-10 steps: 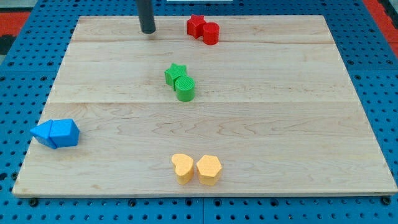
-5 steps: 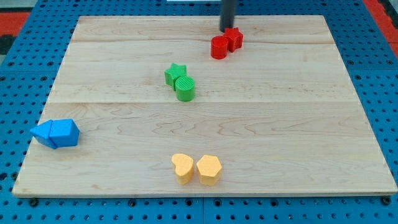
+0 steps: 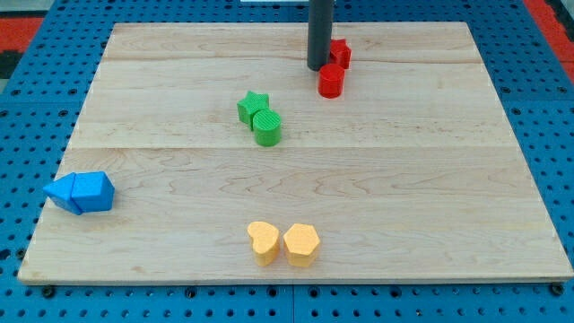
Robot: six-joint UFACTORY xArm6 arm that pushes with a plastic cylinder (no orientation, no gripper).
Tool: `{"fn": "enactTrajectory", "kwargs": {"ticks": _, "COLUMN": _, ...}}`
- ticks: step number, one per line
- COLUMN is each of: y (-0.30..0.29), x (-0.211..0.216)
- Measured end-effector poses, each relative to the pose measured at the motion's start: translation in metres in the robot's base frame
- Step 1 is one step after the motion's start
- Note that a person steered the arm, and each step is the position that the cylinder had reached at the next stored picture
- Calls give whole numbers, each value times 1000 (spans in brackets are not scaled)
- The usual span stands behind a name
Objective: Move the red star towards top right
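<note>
My tip (image 3: 317, 67), a bare rod with no fingers to read, sits just left of red star (image 3: 339, 52), red cylinder (image 3: 331, 81) touching below the star.

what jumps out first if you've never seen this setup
The dark rod dropping in at the view's top, my tip right against the left of the red star and red cylinder. Then the paired blocks: green star mid-board, blue blocks far left.
</note>
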State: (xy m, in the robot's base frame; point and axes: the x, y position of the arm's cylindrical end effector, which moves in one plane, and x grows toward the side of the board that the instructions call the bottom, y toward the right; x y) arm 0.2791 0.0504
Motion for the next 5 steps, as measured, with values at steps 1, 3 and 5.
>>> {"fn": "enactTrajectory", "kwargs": {"ticks": 1, "y": 41, "x": -29}}
{"fn": "enactTrajectory", "kwargs": {"ticks": 3, "y": 6, "x": -49}}
{"fn": "enactTrajectory", "kwargs": {"ticks": 5, "y": 1, "x": -47}}
